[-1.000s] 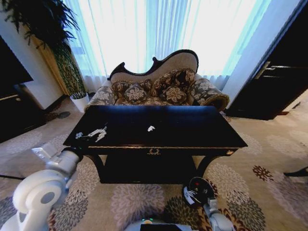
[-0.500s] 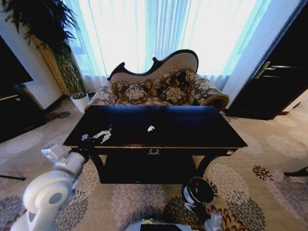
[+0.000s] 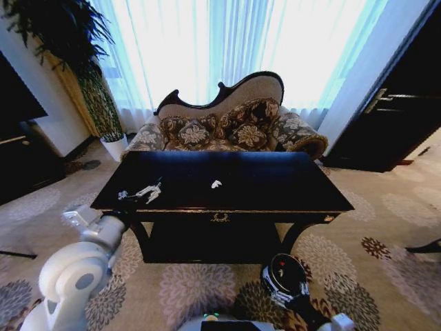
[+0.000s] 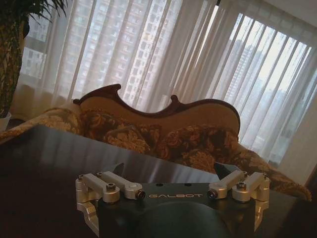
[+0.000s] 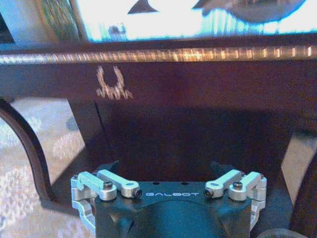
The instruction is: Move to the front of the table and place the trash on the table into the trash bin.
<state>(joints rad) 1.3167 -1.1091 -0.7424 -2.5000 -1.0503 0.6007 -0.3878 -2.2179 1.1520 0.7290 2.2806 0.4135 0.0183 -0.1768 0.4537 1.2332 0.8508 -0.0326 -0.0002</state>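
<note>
1. Head view: the table [image 3: 275,183] fills the middle of the frame, a wide dark rectangle with a glossy top that mirrors the window light, a thin gold strip along its front edge, a small gold emblem [image 3: 220,218] at the centre of that edge, curved legs and a lower shelf.
2. One white crumpled paper scrap [image 3: 216,184] lies on the top just left of centre, with bare tabletop all round it.
3. The left gripper [image 3: 141,194] sits over the table's left front corner, its pale metal fingers spread apart with nothing between them; its white rounded arm rises from the lower left of the frame.
4. The trash bin [image 3: 283,276] stands on the flower-patterned carpet at lower centre-right, in front of the table's right leg: a small round dark bin seen from above.
5. Right wrist view: the right gripper [image 5: 168,191] is low, facing the table's front edge and the emblem, and its linkages are splayed wide and hold nothing.
6. Behind the table stands a carved sofa [image 3: 227,124] with patterned cushions, close to the far edge. A potted plant [image 3: 76,62] stands at upper left, a dark door [image 3: 393,117] at right.
7. Open carpet lies to the table's left and right.
</note>
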